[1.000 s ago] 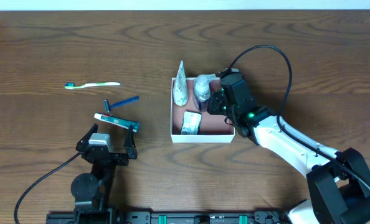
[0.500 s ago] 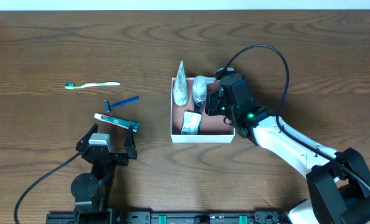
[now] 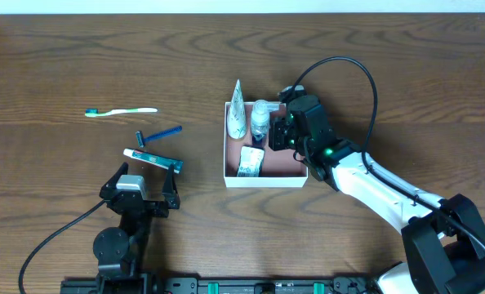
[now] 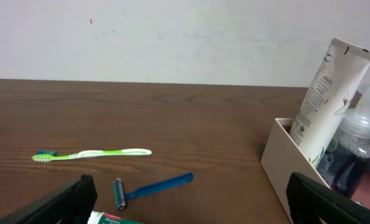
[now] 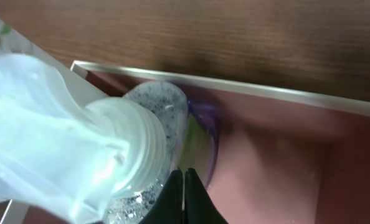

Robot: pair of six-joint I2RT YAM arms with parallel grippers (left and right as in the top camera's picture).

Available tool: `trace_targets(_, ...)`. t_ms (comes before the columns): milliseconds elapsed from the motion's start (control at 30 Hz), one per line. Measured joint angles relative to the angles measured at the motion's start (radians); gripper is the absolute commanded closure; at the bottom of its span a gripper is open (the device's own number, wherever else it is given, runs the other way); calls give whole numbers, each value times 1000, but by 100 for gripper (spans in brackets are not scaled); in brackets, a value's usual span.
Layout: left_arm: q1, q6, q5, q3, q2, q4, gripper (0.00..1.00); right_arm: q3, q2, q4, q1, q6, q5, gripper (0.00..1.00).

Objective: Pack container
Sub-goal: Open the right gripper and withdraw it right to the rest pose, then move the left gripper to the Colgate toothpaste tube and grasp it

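Note:
The container (image 3: 264,182) is a square white box with a pinkish floor (image 5: 278,168). In it stand a white tube (image 3: 237,114), a clear pump bottle (image 3: 262,117) and a small packet (image 3: 250,161). My right gripper (image 3: 280,131) is inside the box, shut, its tips (image 5: 184,180) against the bottle (image 5: 110,143). My left gripper (image 3: 149,170) is open and empty, well above the table, near a toothpaste tube (image 3: 151,158). From the left wrist I see the box wall (image 4: 284,165), the tube (image 4: 331,93) and the bottle (image 4: 359,143).
A green and white toothbrush (image 3: 120,111) (image 4: 91,154) lies at the far left. A blue razor (image 3: 158,135) (image 4: 151,187) lies between it and the toothpaste. The right arm's cable (image 3: 365,77) loops above the box.
The right gripper has shifted slightly toward the far side of the box, and the pump bottle has moved a little with it. The left arm has not moved.

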Motion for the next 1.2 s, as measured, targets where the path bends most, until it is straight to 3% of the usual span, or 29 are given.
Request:
trace_targets(200,0,0,0,0,0,0,2,-2,-24,-69,-9,-3,-1,82)
trace_targets(433,0,0,0,0,0,0,2,-5,-301,-312,-63,-5,1,64)
trace_targets(500,0,0,0,0,0,0,2,-6,-386,-384,-90,-4,11,54)
trace_targets(667,0,0,0,0,0,0,2,-6,-574,-498,-222,31,68,9)
trace_targets(700,0,0,0,0,0,0,2,-6,-603,-508,-254,45,83,5)
trace_targets(767,0,0,0,0,0,0,2,-6,-658,-522,-328,65,114,1)
trace_targets(933,0,0,0,0,0,0,2,-6,-719,-528,-491,111,153,1)
trace_targets(1200,0,0,0,0,0,0,2,-6,-719,-540,-630,171,169,1)
